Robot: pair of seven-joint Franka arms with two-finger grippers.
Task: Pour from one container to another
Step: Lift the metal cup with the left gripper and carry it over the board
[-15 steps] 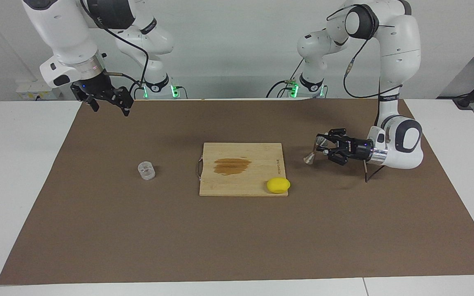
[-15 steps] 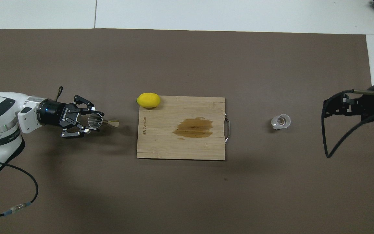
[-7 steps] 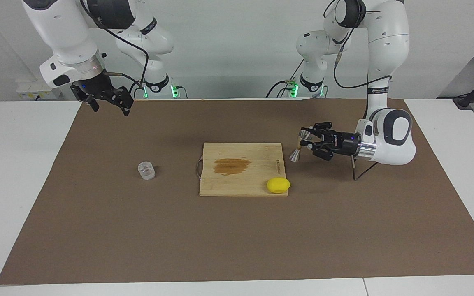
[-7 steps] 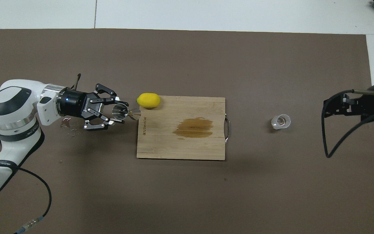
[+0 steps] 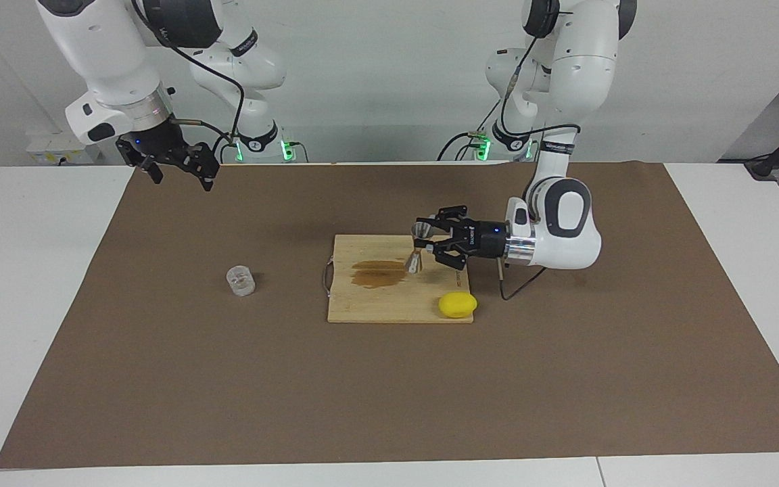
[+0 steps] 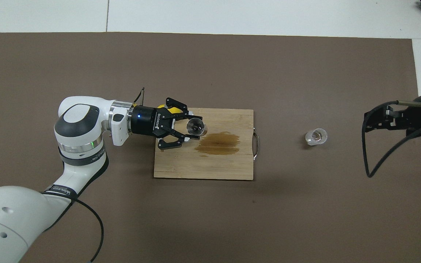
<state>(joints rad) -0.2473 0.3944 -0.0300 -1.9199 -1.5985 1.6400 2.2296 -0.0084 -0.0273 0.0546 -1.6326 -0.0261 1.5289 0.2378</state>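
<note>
**Jigger held over the cutting board, glass waiting on the mat**

A brown mat (image 5: 389, 379) covers a white table, with a pale wall at the robots' end. At the mat's centre lies a wooden cutting board (image 5: 396, 297), marked by a dark wet stain (image 5: 379, 272). A yellow lemon (image 5: 457, 304) rests at the board's corner toward the left arm's end; in the facing view that is about four o'clock from the stain.

The left gripper (image 5: 423, 245) reaches in level over the board, its fingers pinched on the waist of the metal jigger (image 5: 416, 250), which hangs upright in the air above the stain's edge.

The clear glass tumbler (image 5: 241, 281) stands on the mat at nine o'clock from the board in the facing view, well apart from it.

The right gripper (image 5: 180, 166) waits raised over the mat's corner at the robots' end, fingers spread and empty.
</note>
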